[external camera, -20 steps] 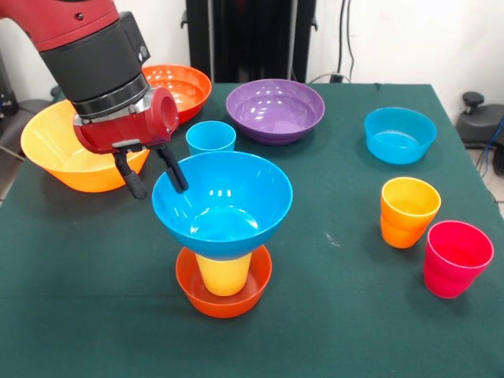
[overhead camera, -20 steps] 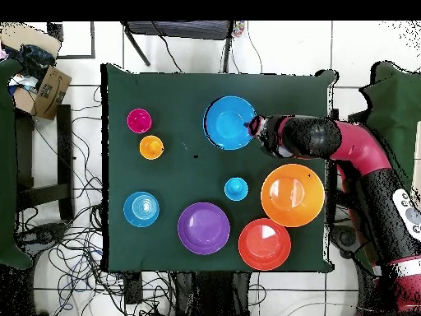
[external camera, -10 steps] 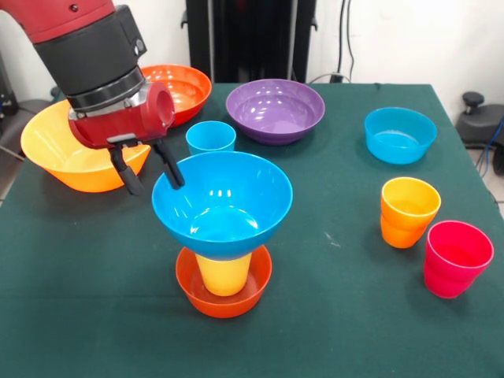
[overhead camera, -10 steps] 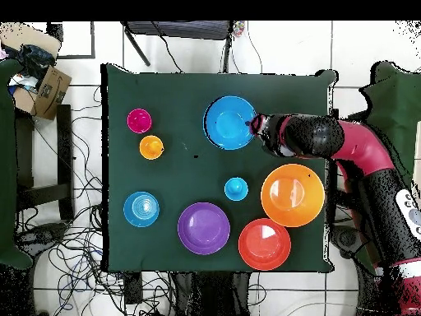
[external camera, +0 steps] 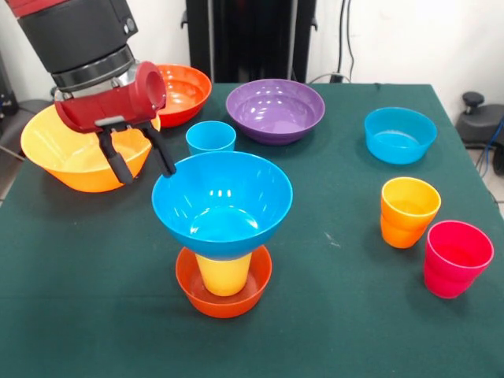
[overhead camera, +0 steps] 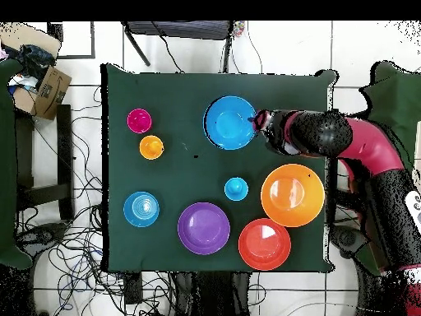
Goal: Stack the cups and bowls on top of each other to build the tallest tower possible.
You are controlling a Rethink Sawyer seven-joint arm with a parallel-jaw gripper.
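The tower stands near the table's middle: a small red-orange bowl holds an upright yellow cup, and the large blue bowl sits on top, also seen from overhead. My gripper hangs open and empty just left of the blue bowl's rim, clear of it; from above the gripper is at the bowl's right edge. Loose on the table are a blue cup, an orange cup and a pinkish red cup.
A large light orange bowl sits behind my gripper, with a medium red-orange bowl beyond it. A purple bowl and a small teal-blue bowl stand at the back of the green table.
My gripper has risen and drawn back to the left, away from the blue bowl's rim. It stays open. The tower and the loose cups and bowls have not moved.
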